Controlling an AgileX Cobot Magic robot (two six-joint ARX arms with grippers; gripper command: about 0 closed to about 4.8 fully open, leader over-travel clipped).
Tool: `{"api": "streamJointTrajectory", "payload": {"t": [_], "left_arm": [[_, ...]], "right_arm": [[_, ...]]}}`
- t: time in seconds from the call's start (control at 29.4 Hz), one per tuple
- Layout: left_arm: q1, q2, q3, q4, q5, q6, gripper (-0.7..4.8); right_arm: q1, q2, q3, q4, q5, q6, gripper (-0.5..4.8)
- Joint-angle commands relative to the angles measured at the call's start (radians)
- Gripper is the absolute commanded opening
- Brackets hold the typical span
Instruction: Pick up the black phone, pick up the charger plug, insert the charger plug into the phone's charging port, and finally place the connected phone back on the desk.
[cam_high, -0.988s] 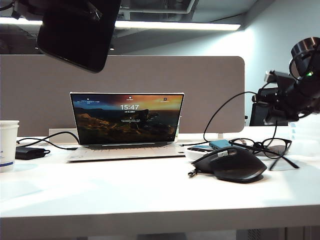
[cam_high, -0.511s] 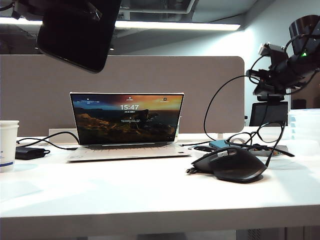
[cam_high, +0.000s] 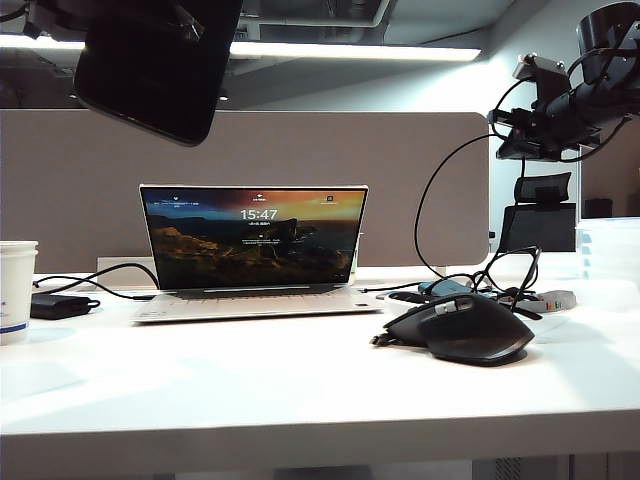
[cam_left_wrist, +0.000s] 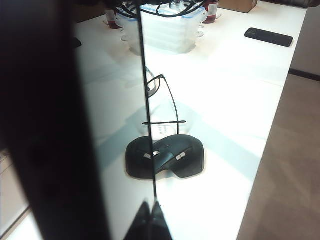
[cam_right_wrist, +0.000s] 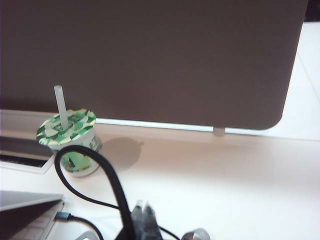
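A wide white counter (cam_high: 300, 390) fills the scene, its thick front edge nearest the exterior camera and a grey-beige partition (cam_high: 420, 170) standing along its back. An open laptop (cam_high: 255, 250) sits left of centre against the partition, with bare white surface before it right to the front edge. At the far left edge stand a white cup (cam_high: 17, 290) and a small power brick (cam_high: 58, 305). A black mouse (cam_high: 462, 328) rests right of centre, with glasses (cam_high: 500, 285) and loose cable just behind. The left gripper (cam_left_wrist: 150, 220), fingers closed on the black phone (cam_high: 150, 65), holds it high above the counter's left side, tilted. The right gripper (cam_right_wrist: 143, 220) hangs high at the right, fingers closed; a black cable (cam_high: 430, 215) loops down from it, though the plug itself cannot be made out.
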Motion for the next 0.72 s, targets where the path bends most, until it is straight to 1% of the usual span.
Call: {"api": "streamJointTrajectory", "payload": {"t": [0.03, 0.72], "left_arm": [[-0.001, -0.006, 0.014, 0.035, 0.005, 0.003, -0.06], [-0.001, -0.005, 0.014, 0.035, 0.005, 0.003, -0.06]], "right_arm": [[0.0, -0.016, 0.006, 0.072, -0.002, 0.001, -0.06], [0.003, -0.052, 0.007, 0.315, -0.002, -0.001, -0.06]]}}
